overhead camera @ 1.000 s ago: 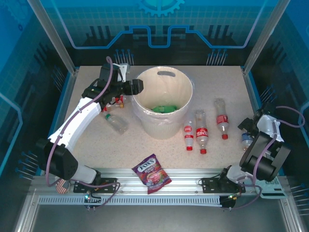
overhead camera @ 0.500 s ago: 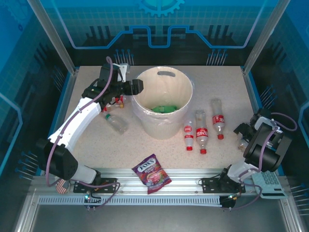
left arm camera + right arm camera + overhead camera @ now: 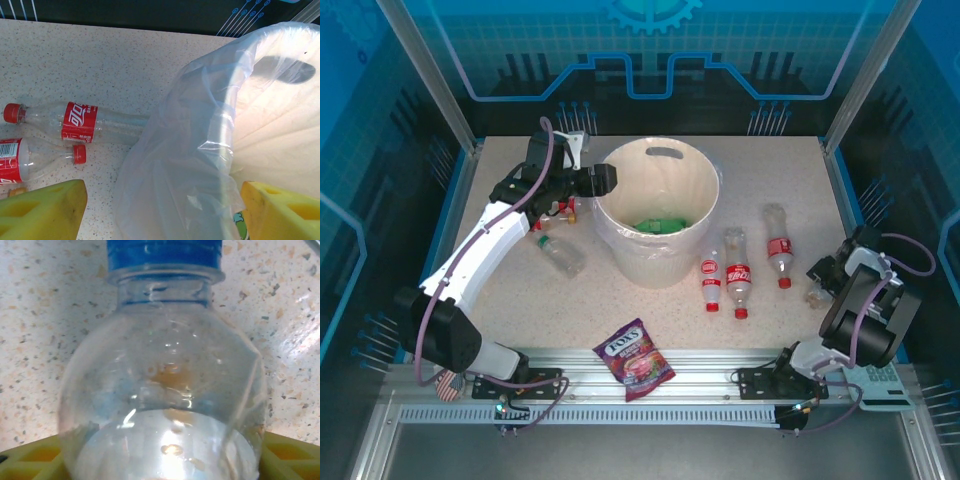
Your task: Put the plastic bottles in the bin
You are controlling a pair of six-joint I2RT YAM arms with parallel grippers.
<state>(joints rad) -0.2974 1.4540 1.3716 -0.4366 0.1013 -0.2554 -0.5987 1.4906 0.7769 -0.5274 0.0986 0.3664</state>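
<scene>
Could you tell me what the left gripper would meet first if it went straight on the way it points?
Probably the bin: its liner-covered rim lies ahead of the left gripper, though depth is unclear.

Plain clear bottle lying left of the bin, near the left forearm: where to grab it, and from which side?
Take the clear bottle across its mid-body, straight from above, fingers either side of its long axis. It lies flat and diagonal, cap toward the far left, with bare table on both flanks, so the round belly probably gives the steadiest hold.
</scene>
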